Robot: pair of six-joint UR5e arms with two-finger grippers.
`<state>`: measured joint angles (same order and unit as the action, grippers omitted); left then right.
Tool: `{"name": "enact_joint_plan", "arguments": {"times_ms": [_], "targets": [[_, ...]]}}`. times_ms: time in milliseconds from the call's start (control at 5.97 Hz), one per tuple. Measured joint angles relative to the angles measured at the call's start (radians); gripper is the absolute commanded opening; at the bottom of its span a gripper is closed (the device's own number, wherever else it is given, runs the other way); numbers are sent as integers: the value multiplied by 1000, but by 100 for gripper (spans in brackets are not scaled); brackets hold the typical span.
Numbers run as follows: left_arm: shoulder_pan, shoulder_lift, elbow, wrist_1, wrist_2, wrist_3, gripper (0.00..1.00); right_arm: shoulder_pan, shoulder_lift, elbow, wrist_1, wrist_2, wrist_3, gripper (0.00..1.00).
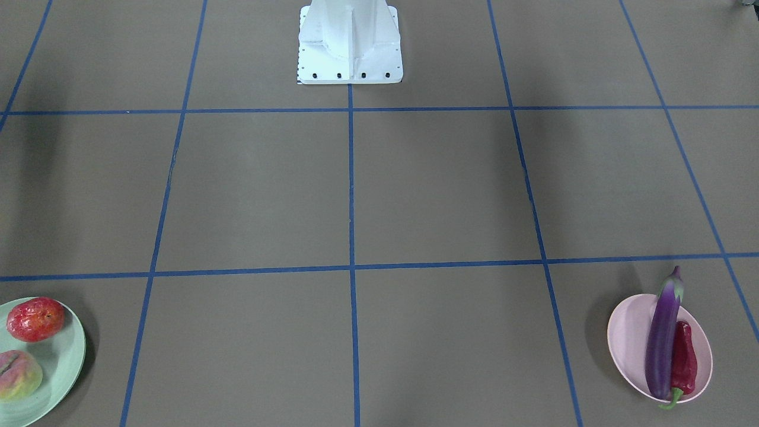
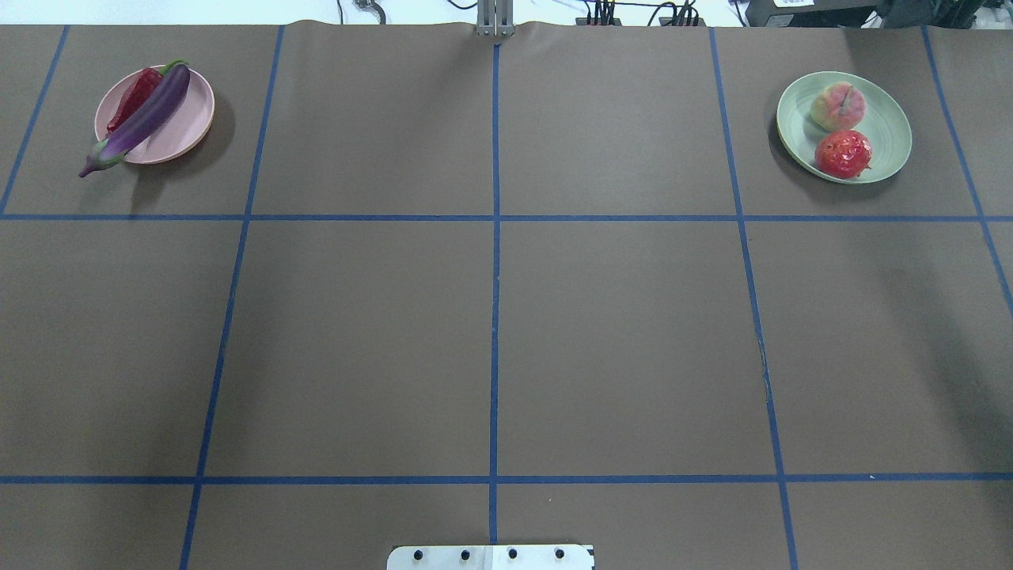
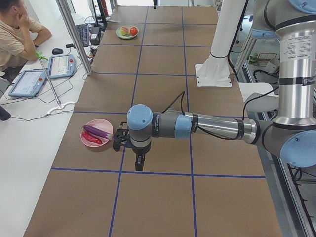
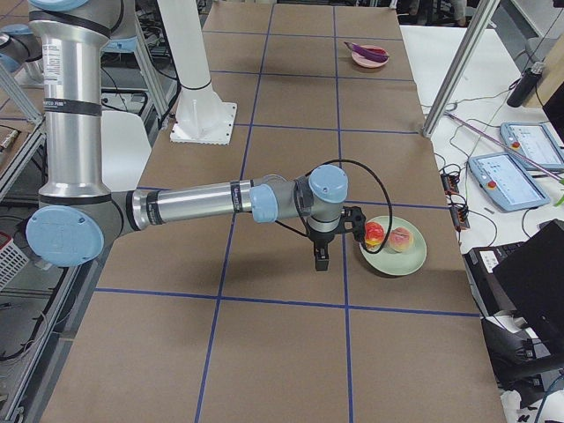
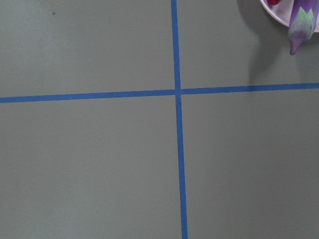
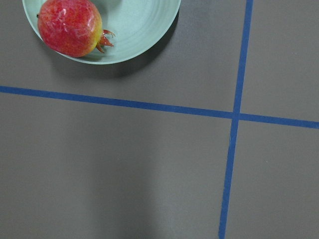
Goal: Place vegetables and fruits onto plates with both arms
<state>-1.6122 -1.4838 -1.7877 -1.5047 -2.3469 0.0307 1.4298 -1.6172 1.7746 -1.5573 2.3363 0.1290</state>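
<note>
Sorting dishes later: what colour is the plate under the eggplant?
Pale pink; the plate shows best in the overhead view.

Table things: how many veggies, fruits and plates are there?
Vegetables: 2 (eggplant, chili pepper)
Fruits: 2 (peach, red-orange fruit)
Plates: 2 (pink plate, green plate)
Total: 6

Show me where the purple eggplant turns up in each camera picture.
Front-facing: eggplant lower right.
Overhead: eggplant upper left.
Left side: eggplant left of centre.
Right side: eggplant near top, right of centre.
Left wrist: eggplant, stem end only, top right corner.
Right wrist: not in it.
Shared landmark: the pink plate beneath it.
</note>
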Motion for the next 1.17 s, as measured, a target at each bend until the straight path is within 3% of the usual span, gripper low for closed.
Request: {"name": "enact_joint_plan", "arguments": {"times_ms": [838,1173], "targets": [[0,2,0,-18,-2,0,100,1,-4,8,1,1,66,100],[0,2,1,-20,-2,0,100,1,-19,1,66,1,63,100]]}}
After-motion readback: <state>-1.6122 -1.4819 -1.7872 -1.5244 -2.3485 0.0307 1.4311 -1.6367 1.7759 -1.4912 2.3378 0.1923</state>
